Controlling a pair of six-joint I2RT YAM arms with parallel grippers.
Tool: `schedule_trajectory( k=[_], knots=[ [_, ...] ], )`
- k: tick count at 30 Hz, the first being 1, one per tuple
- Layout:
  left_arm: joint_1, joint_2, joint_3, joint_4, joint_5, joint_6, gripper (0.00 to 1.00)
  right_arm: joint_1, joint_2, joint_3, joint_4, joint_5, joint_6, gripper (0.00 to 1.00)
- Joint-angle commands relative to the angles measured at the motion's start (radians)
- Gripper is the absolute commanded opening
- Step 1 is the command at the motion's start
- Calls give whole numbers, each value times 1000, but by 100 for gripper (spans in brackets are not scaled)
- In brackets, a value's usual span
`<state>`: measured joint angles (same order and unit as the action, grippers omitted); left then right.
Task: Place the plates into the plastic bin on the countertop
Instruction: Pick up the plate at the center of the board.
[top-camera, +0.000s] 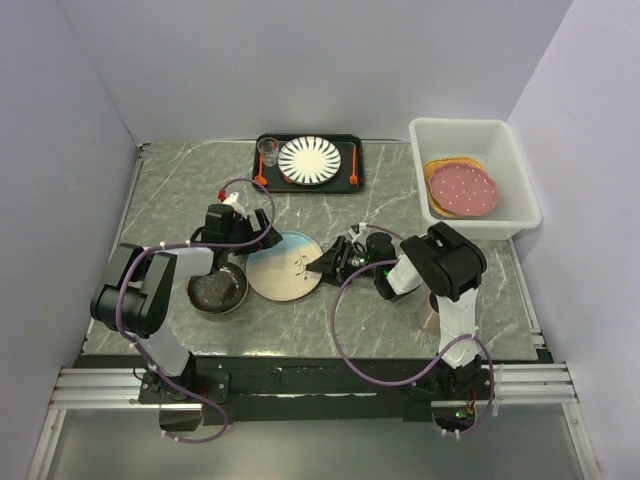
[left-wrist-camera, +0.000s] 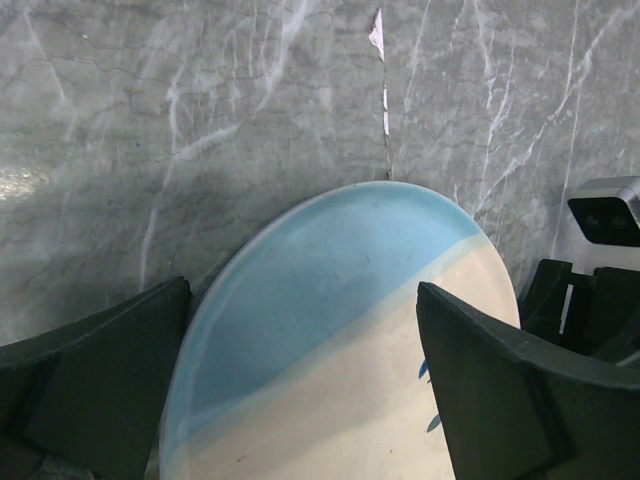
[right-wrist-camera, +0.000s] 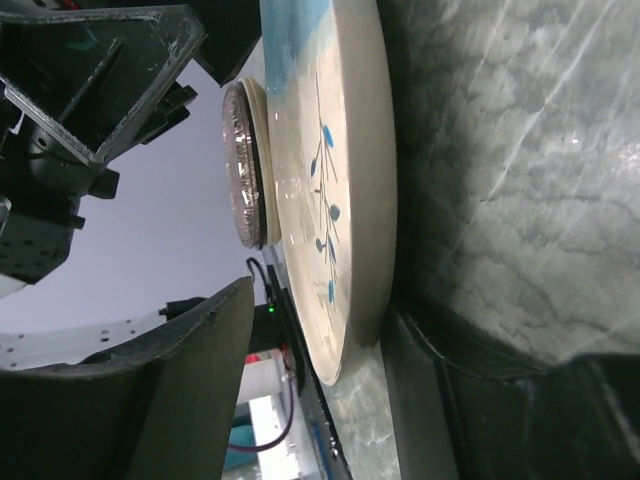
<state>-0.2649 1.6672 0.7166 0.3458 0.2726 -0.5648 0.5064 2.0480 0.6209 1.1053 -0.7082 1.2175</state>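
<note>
The pale blue-cream plate with a leaf sprig (top-camera: 285, 265) lies on the countertop (top-camera: 180, 190) between both arms. My left gripper (top-camera: 262, 238) is open and straddles its far left rim; the plate (left-wrist-camera: 340, 330) fills the gap between the black fingers (left-wrist-camera: 95, 385). My right gripper (top-camera: 330, 262) is open at the plate's right rim (right-wrist-camera: 345, 200), one finger (right-wrist-camera: 470, 400) low against the countertop and the other above the plate's face. A dark brown patterned plate (top-camera: 217, 290) touches its left side. The plastic bin (top-camera: 512, 150) at the back right holds a pink dotted plate (top-camera: 463, 188) on a tan one (top-camera: 440, 165).
A flat black tray (top-camera: 345, 150) at the back centre carries a white plate with dark radial stripes (top-camera: 309, 160), a glass (top-camera: 268, 150) and orange utensils. A small tan object (top-camera: 427, 312) stands partly hidden by the right arm. Purple cables loop around both arms.
</note>
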Motion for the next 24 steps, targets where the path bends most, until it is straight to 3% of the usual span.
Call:
schedule_trajectory(
  k=[1, 4, 6, 7, 8, 10, 11, 12, 24],
  knots=[
    [-34, 16, 12, -16, 116, -37, 99, 20, 28, 34, 128, -19, 40, 57],
    [-34, 17, 14, -19, 112, -33, 99, 20, 29, 45, 126, -17, 42, 55],
    [-34, 19, 15, -18, 114, -35, 99, 20, 28, 49, 117, -14, 37, 49],
    [-36, 19, 17, -18, 116, -33, 99, 21, 28, 53, 113, -14, 36, 43],
    [-36, 19, 17, -18, 114, -33, 99, 20, 28, 56, 113, -14, 34, 30],
    [-34, 17, 15, -21, 112, -32, 99, 21, 29, 57, 119, -14, 37, 18],
    [-34, 17, 15, -21, 109, -30, 99, 20, 29, 57, 119, -14, 39, 5],
    [-36, 17, 15, -22, 109, -29, 99, 20, 32, 57, 119, -13, 39, 0],
    [-34, 6, 9, -27, 97, -27, 99, 20, 15, 45, 122, -13, 39, 0]
  ],
)
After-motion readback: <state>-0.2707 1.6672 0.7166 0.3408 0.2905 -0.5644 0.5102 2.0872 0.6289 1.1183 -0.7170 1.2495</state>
